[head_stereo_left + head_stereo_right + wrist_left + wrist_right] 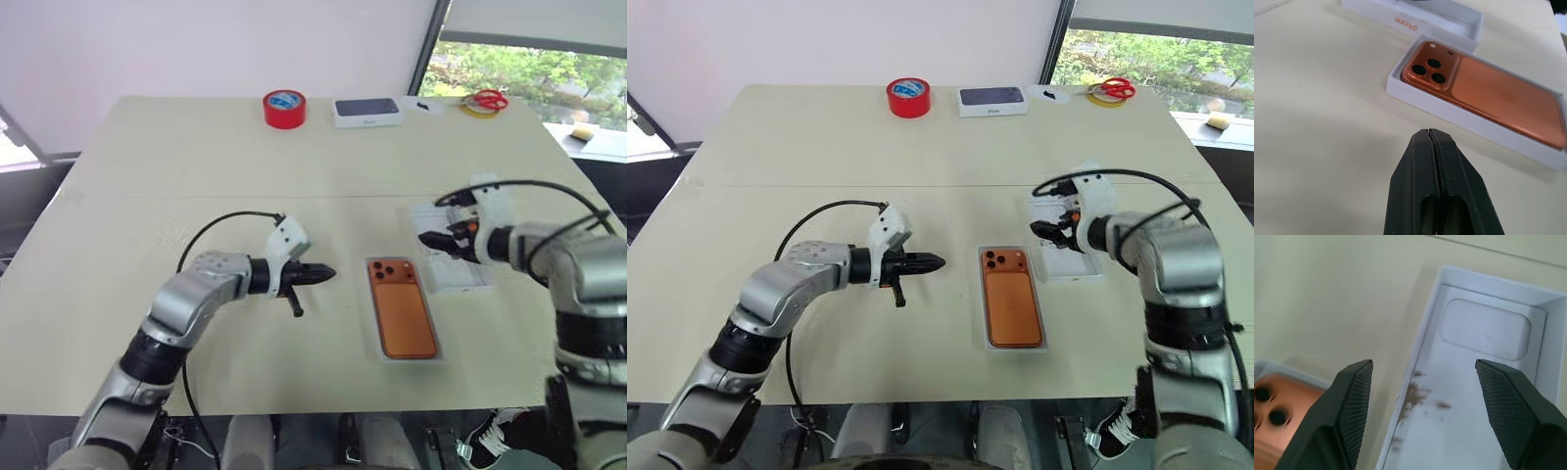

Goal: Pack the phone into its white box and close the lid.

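Your phone [402, 307] lies inside the white box [1459, 110]. Left gripper [328, 274] pinched together beside it; right gripper [1425, 396] spread above the lid [1488, 333].

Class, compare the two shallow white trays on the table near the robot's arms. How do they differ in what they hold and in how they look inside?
The white box holds the phone, lying back up with its lenses showing; the lid holds nothing. The lid's inside is white with brownish specks and a rounded recess at one end; the white box's floor is covered by the phone. The right tool hangs open over the lid; the shut left tool points toward the white box. Both are rectangular, lying open side up.
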Controlling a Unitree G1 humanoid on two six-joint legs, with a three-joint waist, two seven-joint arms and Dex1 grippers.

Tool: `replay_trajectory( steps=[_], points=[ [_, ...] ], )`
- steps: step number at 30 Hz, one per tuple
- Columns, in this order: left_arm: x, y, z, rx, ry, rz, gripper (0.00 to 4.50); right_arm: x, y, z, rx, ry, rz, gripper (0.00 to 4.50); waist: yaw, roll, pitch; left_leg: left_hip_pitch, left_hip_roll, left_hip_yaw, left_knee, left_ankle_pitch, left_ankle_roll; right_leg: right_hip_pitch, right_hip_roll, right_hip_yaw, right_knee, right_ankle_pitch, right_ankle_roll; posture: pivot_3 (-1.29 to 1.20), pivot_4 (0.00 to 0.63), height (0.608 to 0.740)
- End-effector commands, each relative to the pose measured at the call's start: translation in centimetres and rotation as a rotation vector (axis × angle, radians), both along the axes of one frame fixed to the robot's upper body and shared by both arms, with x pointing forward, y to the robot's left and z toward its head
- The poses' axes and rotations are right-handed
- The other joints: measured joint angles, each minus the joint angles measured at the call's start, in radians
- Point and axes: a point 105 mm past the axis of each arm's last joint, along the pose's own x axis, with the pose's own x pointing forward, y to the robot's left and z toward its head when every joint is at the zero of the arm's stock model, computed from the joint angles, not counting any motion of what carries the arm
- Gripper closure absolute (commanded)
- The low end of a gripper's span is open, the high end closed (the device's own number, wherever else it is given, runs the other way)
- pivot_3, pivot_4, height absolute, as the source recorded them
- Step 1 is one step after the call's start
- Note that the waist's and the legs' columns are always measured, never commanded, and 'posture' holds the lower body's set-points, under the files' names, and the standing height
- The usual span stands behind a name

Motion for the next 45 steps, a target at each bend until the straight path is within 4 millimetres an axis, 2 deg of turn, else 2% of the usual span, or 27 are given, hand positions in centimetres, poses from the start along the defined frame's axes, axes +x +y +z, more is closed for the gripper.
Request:
replay_trajectory(
  steps=[1,12,15,20,25,29,31,34,36,37,39,45],
  points=[
    [-1.0,-0.4,1.4,-0.022,-0.105,-0.072,4.50,0.8,-0.8,-0.4,-0.034,0.041,-0.062,1.01,0.005,0.000,0.000,-0.001,0.000,0.000,0.000,0.000,0.000,0.000,0.000,0.000,0.000,0.000,0.000,0.00,0.150,0.730],
    [-0.9,-0.1,0.6,-0.004,-0.099,-0.050,4.50,0.7,-0.1,-1.5,-0.111,0.142,0.001,1.01,-0.001,0.001,0.000,-0.001,0.000,0.000,0.001,0.000,0.000,-0.001,0.000,0.000,0.000,0.000,0.000,0.00,0.150,0.730],
    [-0.9,-0.1,0.5,-0.007,-0.098,-0.050,4.50,0.6,-0.1,-1.6,-0.109,0.163,0.007,1.91,0.000,0.001,0.000,-0.001,0.000,0.000,0.001,0.000,0.000,0.000,0.000,0.000,0.000,0.000,0.000,0.00,0.150,0.730],
    [-0.7,-0.1,0.5,-0.011,-0.097,-0.047,4.50,0.1,-0.2,-1.8,-0.107,0.189,0.007,4.42,0.001,0.001,0.000,-0.001,0.000,0.000,0.001,0.000,0.000,0.000,0.000,0.000,0.000,0.000,0.000,0.00,0.150,0.730],
    [-0.6,-0.1,0.5,-0.012,-0.099,-0.043,4.50,0.2,-0.4,-1.1,-0.039,0.182,-0.042,4.47,0.001,0.001,0.000,-0.001,0.000,0.000,0.001,0.000,0.000,0.000,0.000,0.000,0.000,0.000,0.000,0.00,0.150,0.730],
    [-0.1,0.6,0.7,-0.022,-0.108,0.000,4.50,1.2,-1.1,3.2,0.184,0.052,-0.130,4.47,0.000,0.001,0.000,-0.001,0.000,0.001,0.001,0.000,0.000,-0.001,0.000,0.000,0.001,0.000,0.000,0.00,0.150,0.730],
    [0.7,1.3,0.9,-0.052,-0.095,0.062,4.50,1.0,-0.5,5.7,0.339,-0.011,-0.091,4.47,0.000,0.002,0.001,-0.001,0.000,0.001,0.000,0.000,0.000,-0.001,0.000,0.000,0.001,0.000,0.000,0.00,0.150,0.730],
    [2.0,2.7,1.3,-0.091,-0.093,0.151,4.50,0.3,1.4,8.4,0.503,-0.104,0.039,4.47,0.000,0.002,0.001,-0.001,0.001,0.001,0.000,0.000,0.000,-0.001,0.000,0.000,0.001,0.000,0.000,0.00,0.150,0.730],
    [2.4,3.1,1.5,-0.106,-0.099,0.176,4.50,-0.2,2.5,8.9,0.552,-0.128,0.104,4.47,-0.001,0.002,0.001,0.000,0.001,0.001,0.000,0.000,0.000,-0.001,0.000,0.000,0.001,0.000,0.000,0.00,0.150,0.730],
    [2.6,3.5,1.9,-0.123,-0.106,0.186,4.50,-0.8,3.7,9.1,0.593,-0.138,0.178,4.47,-0.001,0.002,0.000,0.000,0.001,0.001,0.000,0.000,0.000,-0.001,0.000,0.000,0.001,0.000,0.000,0.00,0.150,0.730],
    [2.9,4.0,2.7,-0.159,-0.127,0.198,4.50,-1.9,6.1,8.7,0.695,-0.127,0.288,4.47,-0.001,0.002,0.001,-0.001,0.001,0.001,0.000,0.000,0.000,-0.001,0.000,0.000,0.001,0.000,0.000,0.00,0.150,0.730],
    [3.1,4.6,3.5,-0.172,-0.155,0.180,4.50,-4.8,11.6,6.7,0.853,-0.049,0.420,4.47,0.000,0.002,0.001,-0.001,0.001,0.001,0.000,0.000,0.000,-0.001,0.000,0.000,0.001,0.000,0.000,0.00,0.150,0.730]
  ],
)
